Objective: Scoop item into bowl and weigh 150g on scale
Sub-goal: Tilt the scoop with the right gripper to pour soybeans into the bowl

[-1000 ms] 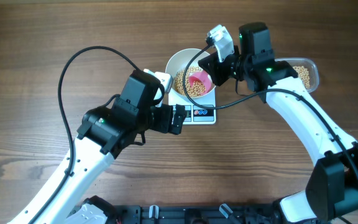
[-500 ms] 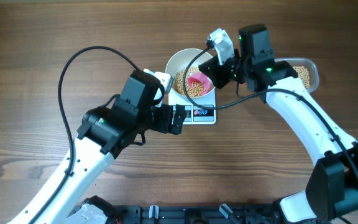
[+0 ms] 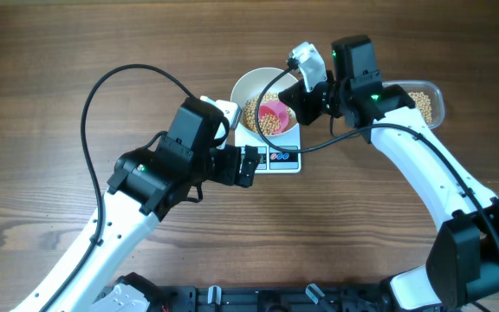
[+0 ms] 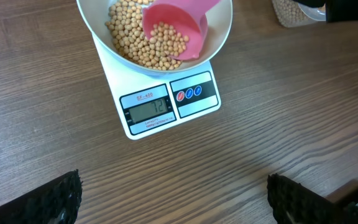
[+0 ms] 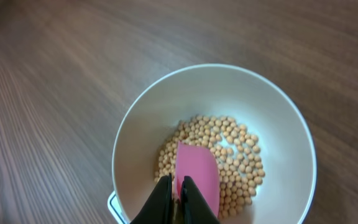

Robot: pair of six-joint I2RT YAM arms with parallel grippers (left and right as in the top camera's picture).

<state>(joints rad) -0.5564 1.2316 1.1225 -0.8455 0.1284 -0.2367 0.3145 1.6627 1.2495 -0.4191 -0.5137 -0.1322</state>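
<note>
My right gripper (image 5: 176, 200), clenched on the pink scoop (image 4: 179, 28), has edged it left over the beans (image 4: 129, 37) in the bowl (image 3: 248, 82) on the scale (image 4: 166, 109), top centre. Left gripper (image 4: 176, 199) hangs released (idle). Tipping fast could overshoot the weight.

Your right gripper (image 5: 178, 186) has nudged the pink scoop (image 3: 273, 111) slightly left, further over the beans (image 3: 252, 111) in the bowl (image 3: 241, 87). From overhead, more of the scoop's pink inside shows than a second ago, so its tilt has changed a little. The right wrist has turned a touch as well.
</note>
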